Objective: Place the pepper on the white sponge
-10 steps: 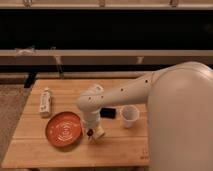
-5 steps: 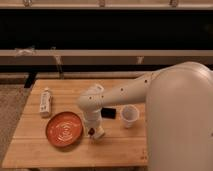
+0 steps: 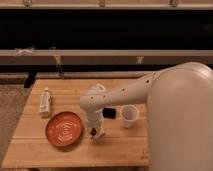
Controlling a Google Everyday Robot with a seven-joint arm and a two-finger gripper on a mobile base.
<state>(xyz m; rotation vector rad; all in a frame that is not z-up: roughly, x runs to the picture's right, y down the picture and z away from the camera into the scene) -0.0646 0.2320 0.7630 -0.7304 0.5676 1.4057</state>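
The gripper point(image 3: 95, 131) hangs low over the wooden table point(image 3: 75, 150), pointing straight down from the white arm point(image 3: 125, 92) that reaches in from the right. Between its fingers there is a small dark red-brown piece — the pepper point(image 3: 93, 131) — and the gripper is starting to open around it, just above the table surface.

Directly under the gripper and a little to its right I can see a pale block, the white sponge point(image 3: 99, 135). The pepper seems to be right at the sponge's top, but whether it touches it already I cannot tell.

Just to the left of the gripper lies the orange bowl point(image 3: 64, 129), its rim close to the fingers. To the right and slightly behind the gripper is a flat black rectangle point(image 3: 109, 113), and further right — beside that rectangle — stands a white cup point(image 3: 129, 115). Far to the left of the gripper, near the table's edge, lies a long white bar-shaped object point(image 3: 45, 101).
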